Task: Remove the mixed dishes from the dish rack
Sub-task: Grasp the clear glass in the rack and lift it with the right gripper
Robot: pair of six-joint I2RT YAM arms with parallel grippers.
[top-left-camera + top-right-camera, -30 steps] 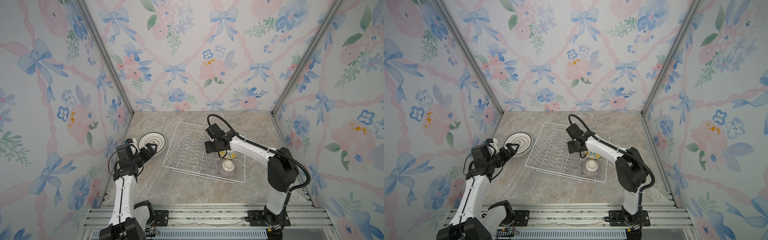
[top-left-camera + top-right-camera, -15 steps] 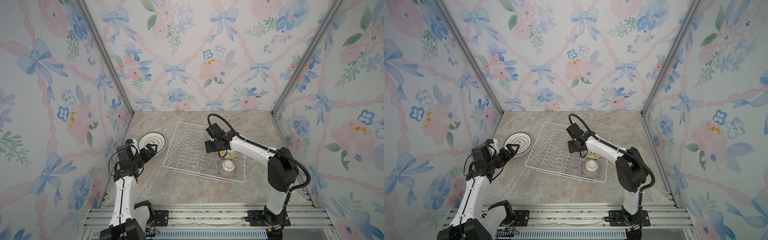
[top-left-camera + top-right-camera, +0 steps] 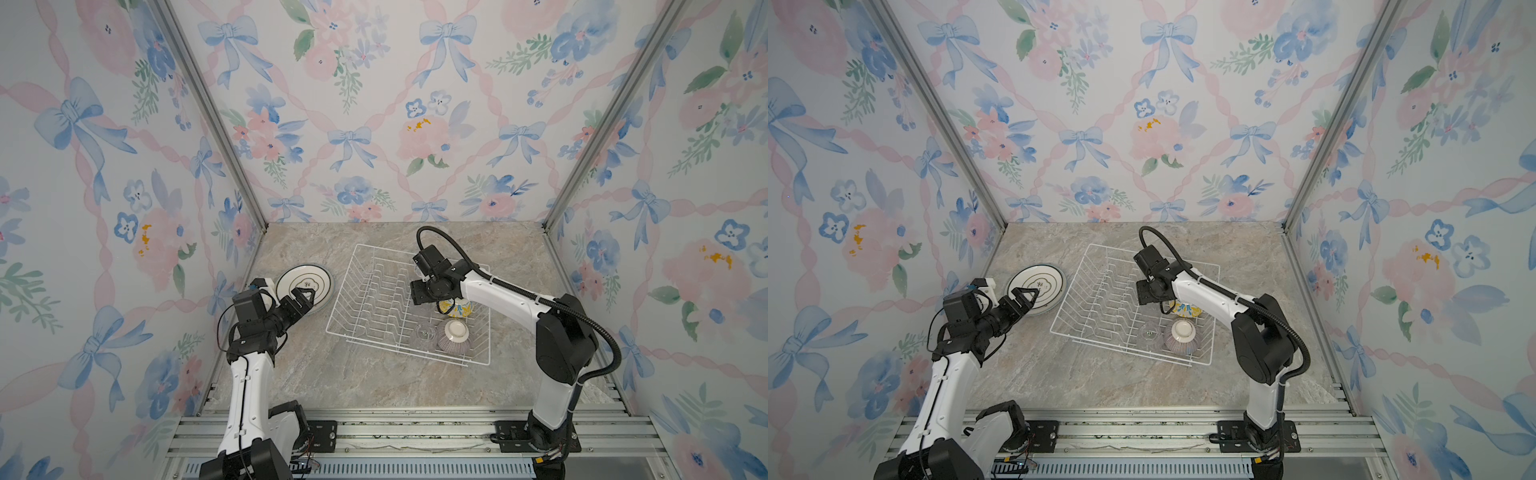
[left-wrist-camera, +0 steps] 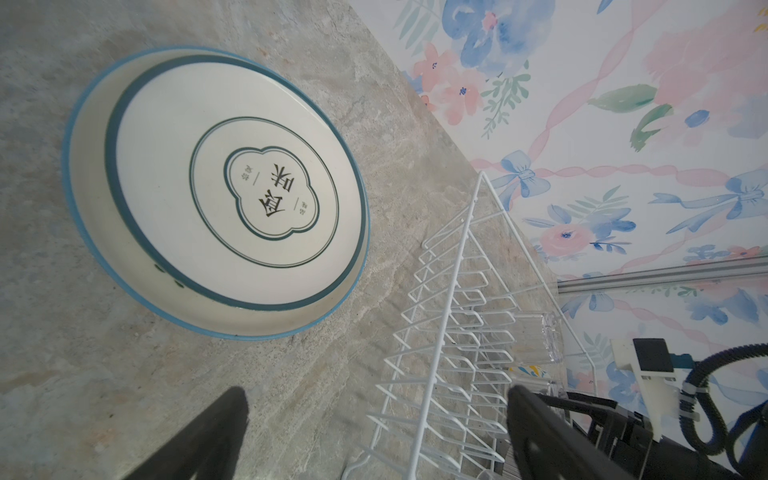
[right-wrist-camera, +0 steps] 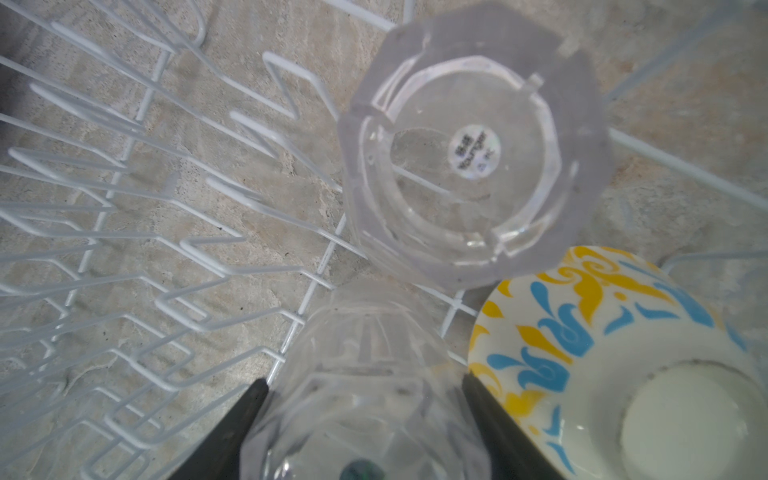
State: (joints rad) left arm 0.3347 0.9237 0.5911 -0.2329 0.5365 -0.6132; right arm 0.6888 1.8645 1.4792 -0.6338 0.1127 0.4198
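Almost nothing has shifted since the earlier frames: the right end effector, at the bottom of the right wrist view, still straddles a clear glass in the dish rack, fingers against its sides, seemingly clamped. Next, I judge, comes a straight lift clear of the prongs. The left end effector hangs apart and empty over the stacked plates on the table, left of the rack.

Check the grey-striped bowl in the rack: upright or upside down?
Upside down. In both top views the grey-striped bowl shows its pale foot ring facing up, resting in the rack beside a glass.
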